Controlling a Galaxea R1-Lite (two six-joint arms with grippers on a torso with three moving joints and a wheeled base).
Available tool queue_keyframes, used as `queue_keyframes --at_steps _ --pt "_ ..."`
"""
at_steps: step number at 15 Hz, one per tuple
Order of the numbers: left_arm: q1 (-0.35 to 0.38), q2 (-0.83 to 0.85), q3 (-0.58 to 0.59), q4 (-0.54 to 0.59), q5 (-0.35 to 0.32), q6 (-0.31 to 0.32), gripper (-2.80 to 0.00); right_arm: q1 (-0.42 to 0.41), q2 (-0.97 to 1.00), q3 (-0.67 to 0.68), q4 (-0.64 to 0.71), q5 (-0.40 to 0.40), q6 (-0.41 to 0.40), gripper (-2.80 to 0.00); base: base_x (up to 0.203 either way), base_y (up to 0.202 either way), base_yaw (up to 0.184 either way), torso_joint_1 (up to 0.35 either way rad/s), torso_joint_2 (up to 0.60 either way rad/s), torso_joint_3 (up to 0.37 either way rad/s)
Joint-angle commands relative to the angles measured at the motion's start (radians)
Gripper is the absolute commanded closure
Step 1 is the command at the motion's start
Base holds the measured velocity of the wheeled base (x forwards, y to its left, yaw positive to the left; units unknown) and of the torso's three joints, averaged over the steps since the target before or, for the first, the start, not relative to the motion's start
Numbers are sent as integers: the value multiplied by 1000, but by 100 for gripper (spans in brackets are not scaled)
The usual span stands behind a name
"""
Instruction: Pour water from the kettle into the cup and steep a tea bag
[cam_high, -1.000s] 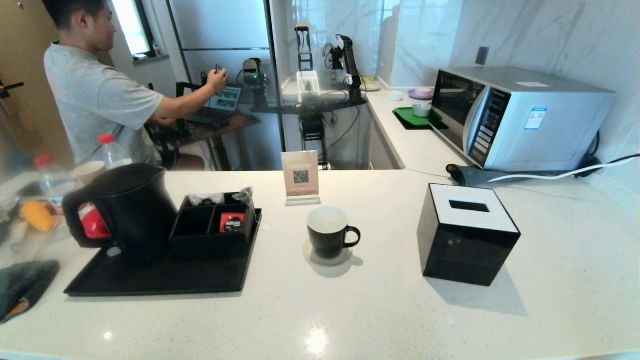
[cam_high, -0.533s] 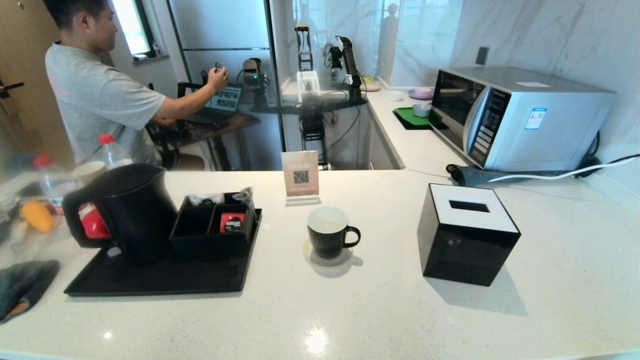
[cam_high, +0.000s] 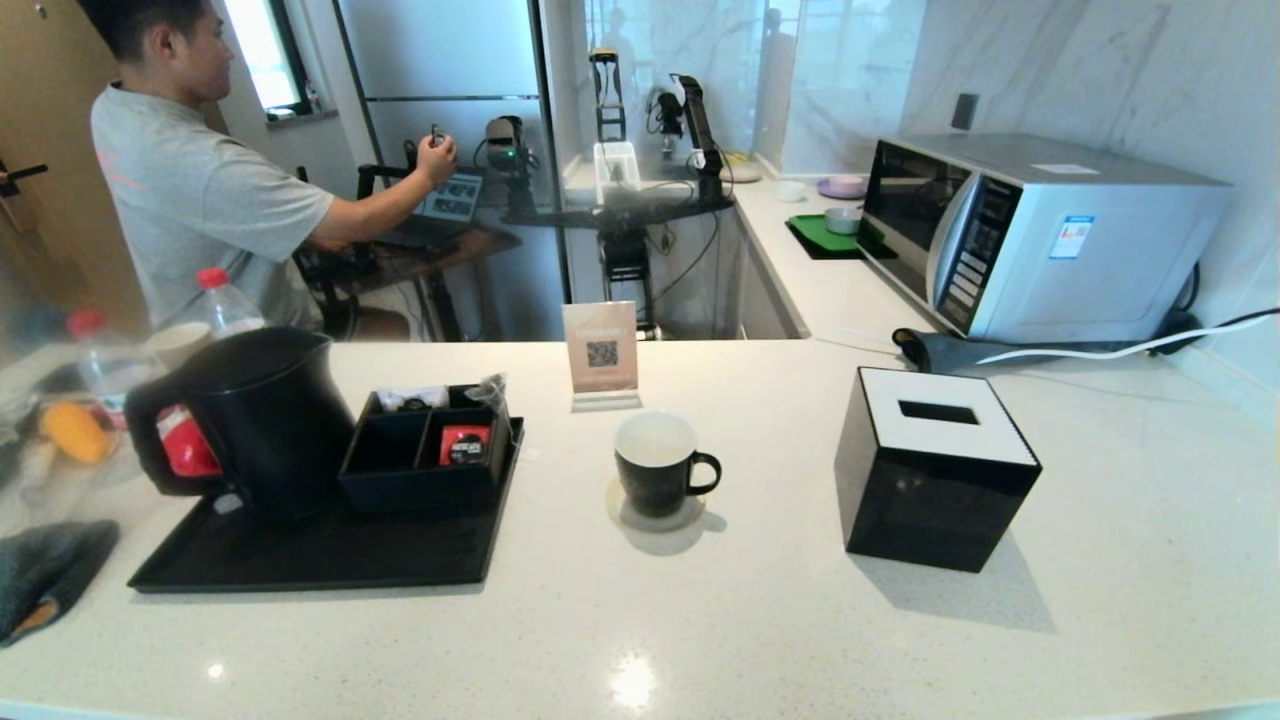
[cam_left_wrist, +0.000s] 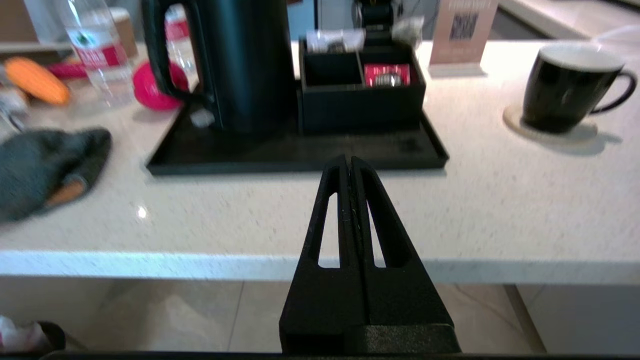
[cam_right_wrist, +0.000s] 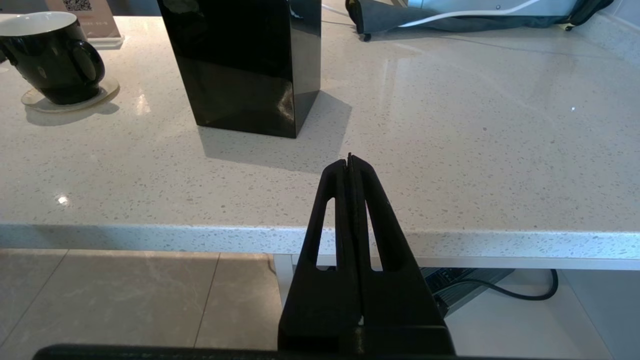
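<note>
The matte black kettle (cam_high: 265, 420) (cam_left_wrist: 250, 65) stands upright on the left of a black tray (cam_high: 300, 565), its loop handle pointing left. The black cup (cam_high: 652, 478) (cam_left_wrist: 560, 85) (cam_right_wrist: 50, 65) with a white inside sits on a pale coaster mid-counter, ear handle to the right; no liquid shows in it. I cannot make out the tea bag. My left gripper (cam_left_wrist: 349, 159) is shut and empty before the counter's front edge, facing the tray. My right gripper (cam_right_wrist: 349, 157) is shut and empty at the front edge, right of the tissue box. Neither shows in the head view.
A black organiser box (cam_high: 420, 470) with a red-and-black sachet (cam_high: 465, 445) shares the tray. A black tissue box (cam_high: 930, 490) stands right of the cup, with a QR sign (cam_high: 600, 350) behind it. There are a microwave (cam_high: 1040, 235) far right, bottles (cam_high: 220, 300) and a dark cloth (cam_high: 45, 570) far left.
Nothing on the counter has moved; only the person at the back left shifts slightly.
</note>
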Motion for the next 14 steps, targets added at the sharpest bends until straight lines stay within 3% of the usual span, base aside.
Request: queue_keyframes --at_steps 1,4,8,11,14 --pt "0 42 -94 23 4 5 0 0 1 0 0 1 0 0 0 0 0 0 0 0" --pt "0 188 -208 28 22 6 0 0 1 0 0 1 0 0 0 0 0 0 0 0" --pt "-8 415 -370 8 117 3 0 0 1 0 0 1 0 0 0 0 0 0 0 0" --pt "-9 574 -476 -2 150 1 0 0 1 0 0 1 0 0 0 0 0 0 0 0" --pt "-6 678 -506 -13 225 -15 0 0 1 0 0 1 0 0 0 0 0 0 0 0"
